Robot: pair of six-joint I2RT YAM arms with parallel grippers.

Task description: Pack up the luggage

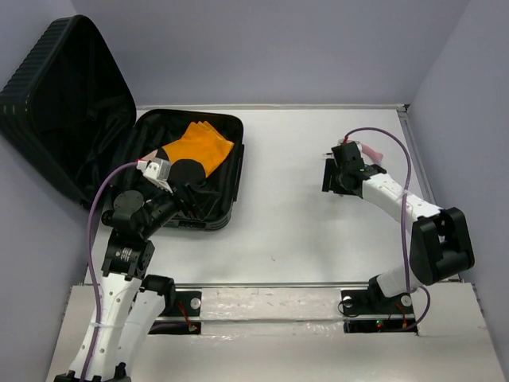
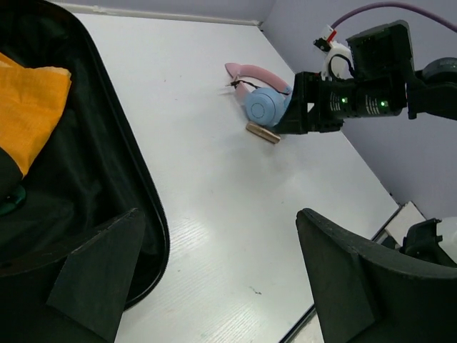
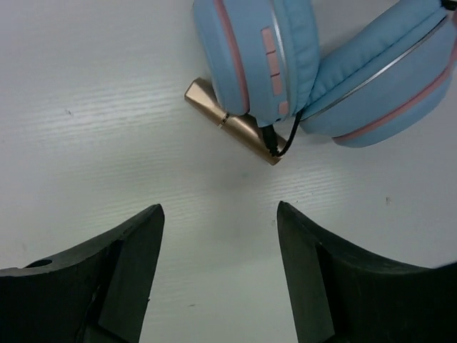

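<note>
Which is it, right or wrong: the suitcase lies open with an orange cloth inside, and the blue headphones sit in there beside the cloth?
Wrong on the headphones. The luggage does lie open with the orange cloth inside, but the blue headphones sit out on the table, apart from it, as the left wrist view shows.

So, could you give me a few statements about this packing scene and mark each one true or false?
1. The luggage stands open. True.
2. An orange cloth lies inside it. True.
3. The blue headphones are already packed. False: they lie on the table, just ahead of the right tool.
4. The right tool is gripping the gold tube. False: its jaws stand open and empty, and the tube lies on the table beside the headphones.
5. The left tool holds nothing. True.
</note>
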